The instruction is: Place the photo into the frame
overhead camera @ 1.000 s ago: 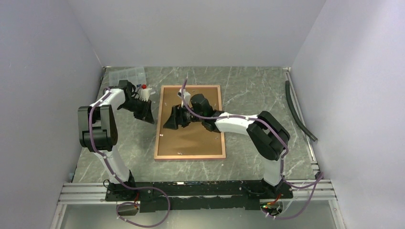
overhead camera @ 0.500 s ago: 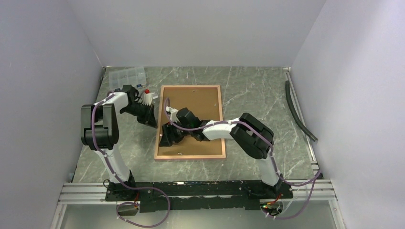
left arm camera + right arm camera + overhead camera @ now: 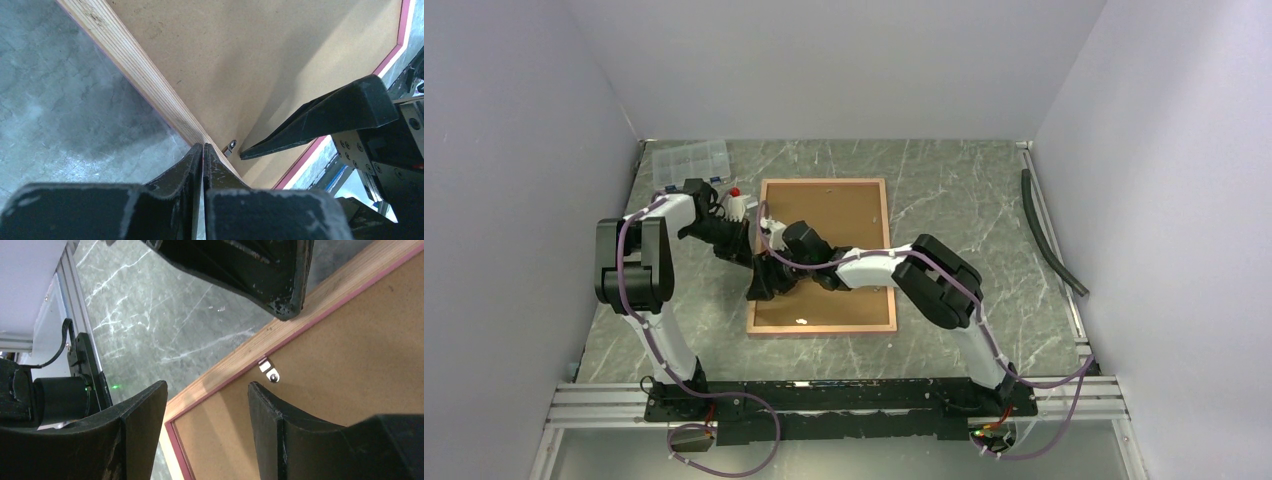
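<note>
Frame [image 3: 844, 328] lies back-up, flat on tabletop [image 3: 944, 190], roughly mid-table, long sides running near-to-far. Tan wood rail up, pink lip showing inside it. Brown backing board [image 3: 844, 215] sits inside the frame.

L gripper [image 3: 746, 254]: fingers pressed together, nothing between. Tips down on the frame's left rail, approx halfway along; L wrist cam shows the tips [image 3: 203, 148] touching the wood edge [image 3: 135, 65].

R gripper [image 3: 762, 288]: fingers spread, straddling the same left rail just nearer the near edge than L. R wrist cam: one finger [image 3: 142, 415] over bare table, the other over the board, not pinching anything. Small metal retaining tab [image 3: 268, 371] on the board edge, just beyond the fingertips and just beside the L tips.

Far-left corner: clear compartment box [image 3: 689, 160]. Black hose [image 3: 1049, 230] along the right edge.
</note>
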Controlling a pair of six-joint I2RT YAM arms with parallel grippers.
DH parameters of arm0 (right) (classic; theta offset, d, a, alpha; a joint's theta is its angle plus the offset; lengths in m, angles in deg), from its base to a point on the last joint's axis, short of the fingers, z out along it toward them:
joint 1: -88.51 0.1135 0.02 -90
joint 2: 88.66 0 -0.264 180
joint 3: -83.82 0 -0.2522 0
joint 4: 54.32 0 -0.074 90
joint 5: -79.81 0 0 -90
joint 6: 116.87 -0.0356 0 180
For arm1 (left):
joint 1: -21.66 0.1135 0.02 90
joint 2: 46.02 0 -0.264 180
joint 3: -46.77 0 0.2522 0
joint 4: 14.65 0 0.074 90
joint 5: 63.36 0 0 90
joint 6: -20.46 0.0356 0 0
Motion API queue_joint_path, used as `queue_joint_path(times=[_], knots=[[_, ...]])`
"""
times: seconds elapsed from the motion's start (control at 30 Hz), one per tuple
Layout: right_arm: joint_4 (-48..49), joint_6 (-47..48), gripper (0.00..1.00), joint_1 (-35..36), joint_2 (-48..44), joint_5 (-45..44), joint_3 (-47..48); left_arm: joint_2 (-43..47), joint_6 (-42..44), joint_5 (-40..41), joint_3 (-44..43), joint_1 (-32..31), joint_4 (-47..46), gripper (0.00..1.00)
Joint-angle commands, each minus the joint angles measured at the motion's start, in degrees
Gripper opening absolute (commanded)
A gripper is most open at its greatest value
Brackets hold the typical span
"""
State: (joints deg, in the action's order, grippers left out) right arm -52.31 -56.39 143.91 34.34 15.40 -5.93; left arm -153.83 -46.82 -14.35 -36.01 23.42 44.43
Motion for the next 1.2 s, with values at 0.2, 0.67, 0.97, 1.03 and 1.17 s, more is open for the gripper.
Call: queue_joint_path(times=[0.2,0.67,0.97,1.03,1.17], knots=[[0.64,0.71,0.63,0.07,2.35,-0.74,3.76,-0.14,-0.80,0.10,0.12,-0.59,-0.23,0.11],[4.67,-3.26,0.76,-5.55,-10.67,3.30,-1.92,3.96,-1.50,1.34,-8.09,0.49,6.20,0.31],[0.00,-3.65,0.84,-17.20,-11.77,6.26,0.67,-3.89,-9.13,0.56,-19.53,1.67,2.93,0.49],[-0.76,-4.25,0.82,-19.07,-9.39,7.04,3.27,-6.84,-10.73,-0.06,-21.41,1.76,2.25,0.46],[-3.06,-5.00,0.79,-20.69,-3.19,7.11,9.98,-10.86,-12.52,-1.88,-23.78,1.78,1.04,0.43]])
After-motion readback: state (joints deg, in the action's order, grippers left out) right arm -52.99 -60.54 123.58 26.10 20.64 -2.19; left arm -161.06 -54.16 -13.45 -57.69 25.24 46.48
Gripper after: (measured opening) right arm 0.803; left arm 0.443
